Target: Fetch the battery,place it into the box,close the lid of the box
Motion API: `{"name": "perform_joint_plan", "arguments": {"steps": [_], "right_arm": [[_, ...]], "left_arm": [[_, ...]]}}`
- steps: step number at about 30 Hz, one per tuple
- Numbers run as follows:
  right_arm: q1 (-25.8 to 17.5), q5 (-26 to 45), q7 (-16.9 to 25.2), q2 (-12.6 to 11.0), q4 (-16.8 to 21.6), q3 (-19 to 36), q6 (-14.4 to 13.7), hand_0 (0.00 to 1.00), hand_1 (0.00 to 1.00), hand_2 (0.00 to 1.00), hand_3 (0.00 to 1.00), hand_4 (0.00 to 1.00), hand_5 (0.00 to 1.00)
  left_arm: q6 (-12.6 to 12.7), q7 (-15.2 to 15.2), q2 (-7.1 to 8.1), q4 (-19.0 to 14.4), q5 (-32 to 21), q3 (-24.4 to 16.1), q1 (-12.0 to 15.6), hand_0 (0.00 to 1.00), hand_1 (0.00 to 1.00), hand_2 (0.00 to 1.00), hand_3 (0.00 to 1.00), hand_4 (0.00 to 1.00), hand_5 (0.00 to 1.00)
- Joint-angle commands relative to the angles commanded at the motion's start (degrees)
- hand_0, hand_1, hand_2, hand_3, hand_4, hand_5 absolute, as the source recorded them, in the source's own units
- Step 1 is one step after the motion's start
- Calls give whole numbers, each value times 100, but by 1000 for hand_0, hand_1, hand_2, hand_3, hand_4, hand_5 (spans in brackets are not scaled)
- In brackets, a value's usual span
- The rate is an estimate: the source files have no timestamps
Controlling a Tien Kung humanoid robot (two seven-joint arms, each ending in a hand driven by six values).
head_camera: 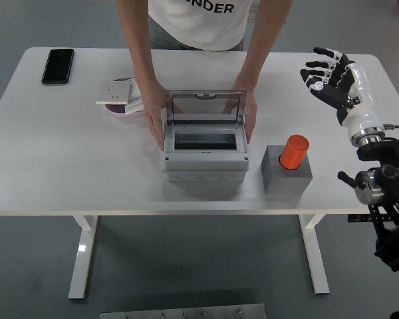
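Note:
An orange cylindrical battery [294,151] stands upright in a grey block holder [286,171] near the table's front right. A grey box [204,151] sits mid-table with its clear lid [206,107] raised at the back. A person at the far side holds the box with one hand [153,113] on its left side and the other hand [248,116] on its right. My right hand [326,72] hovers above the table's right part, behind and to the right of the battery, fingers spread and holding nothing. My left arm is out of view.
A black phone [57,65] lies at the far left corner. A small white plate-like part on a pink disc [123,97] rests left of the box. The white table [66,166] ends close in front of the box and holder.

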Motion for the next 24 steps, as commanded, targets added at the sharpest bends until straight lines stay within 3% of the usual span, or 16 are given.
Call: {"name": "perform_joint_plan", "arguments": {"steps": [1, 9, 19, 20, 24], "right_arm": [[-1, 7, 3, 2, -9, 8, 7, 807, 811, 806, 936, 829, 2], [-45, 24, 49, 22, -27, 18, -19, 814, 829, 829, 945, 841, 3], [-210, 112, 478, 90, 19, 11, -367, 813, 812, 810, 896, 843, 4], [-226, 117, 509, 97, 18, 10, -388, 729, 656, 653, 791, 840, 23], [-282, 133, 597, 118, 22, 9, -444, 729, 656, 653, 791, 840, 23]], "left_arm": [[1, 1, -1, 0, 4, -4, 0, 620, 728, 633, 583, 672, 185], [12, -2, 0, -1, 16, -19, 3, 620, 732, 624, 578, 655, 174], [16, 7, -5, -6, 34, -30, 11, 621, 735, 623, 578, 649, 166], [16, 8, -5, -7, 35, -31, 13, 621, 737, 626, 579, 651, 164], [15, 10, -8, -8, 39, -30, 20, 621, 737, 626, 579, 651, 164]]}}
